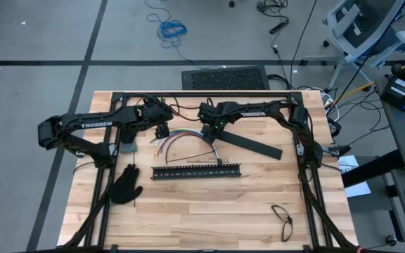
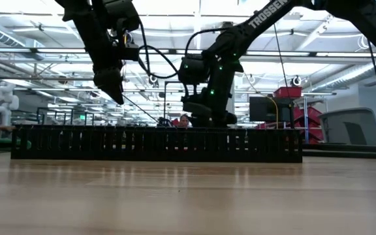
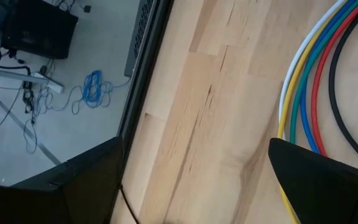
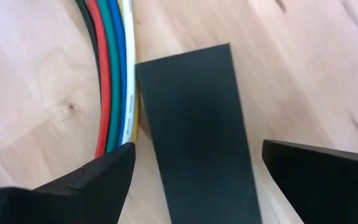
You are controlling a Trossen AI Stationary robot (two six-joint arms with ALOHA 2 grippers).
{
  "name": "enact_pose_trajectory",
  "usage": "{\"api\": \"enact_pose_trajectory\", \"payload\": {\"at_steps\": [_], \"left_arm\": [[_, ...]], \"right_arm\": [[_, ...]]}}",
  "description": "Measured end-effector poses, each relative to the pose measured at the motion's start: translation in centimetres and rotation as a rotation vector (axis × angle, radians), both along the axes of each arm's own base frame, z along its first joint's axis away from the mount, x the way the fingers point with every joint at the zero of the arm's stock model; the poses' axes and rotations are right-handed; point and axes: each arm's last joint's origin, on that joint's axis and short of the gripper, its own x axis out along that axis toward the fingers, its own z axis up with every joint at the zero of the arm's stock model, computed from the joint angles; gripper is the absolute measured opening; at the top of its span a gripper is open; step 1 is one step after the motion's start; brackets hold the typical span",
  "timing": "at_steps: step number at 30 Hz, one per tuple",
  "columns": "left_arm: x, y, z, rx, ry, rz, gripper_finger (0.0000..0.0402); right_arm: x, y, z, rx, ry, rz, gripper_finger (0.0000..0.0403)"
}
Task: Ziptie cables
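Black fingers on both arms stand wide, nothing held; left gripper [image 1: 162, 131] hovers by the near end of the cables [image 1: 181, 140], likely lining up to gather them; right gripper [image 1: 209, 129] sits over the bend, where a flat black bar [image 4: 194, 130] lies just beside the wires, touching or not I cannot tell; cables fan at one end only on the wood table [image 1: 209, 211] behind the slotted bar [image 1: 197, 171]; zipties not made out; "TROSSEN" reads on both arms; tiny print on the white wire unreadable.

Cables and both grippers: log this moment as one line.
cables: on table, fanned at one end, gathered at the other | left gripper: open, above one end | right gripper: open, over flat black bar beside cables | nothing held
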Motion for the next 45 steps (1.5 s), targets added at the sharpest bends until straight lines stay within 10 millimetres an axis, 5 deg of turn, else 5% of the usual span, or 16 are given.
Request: {"api": "enact_pose_trajectory", "payload": {"at_steps": [12,22,35,40,45], "left_arm": [[-0.4,-0.1,-0.2,-0.031,0.015,0.039,0.0395],[-0.4,-0.2,-0.2,-0.033,0.018,0.041,0.0395],[-0.6,-0.2,-0.2,-0.033,0.017,0.062,0.0395],[-2.4,-0.6,1.4,0.052,0.043,0.087,0.0395],[-5.3,-1.7,4.7,0.123,-0.129,0.102,0.0395]], "right_arm": [[0.2,0.4,-1.7,-0.007,0.063,0.044,0.033],[-0.2,0.4,-1.8,-0.011,0.105,0.118,0.0212],[0.0,0.8,-1.4,-0.002,0.111,0.135,0.0212],[0.4,0.6,-0.6,-0.002,0.106,0.156,0.0212],[0.4,0.2,-0.4,0.008,0.106,0.151,0.0212]]}}
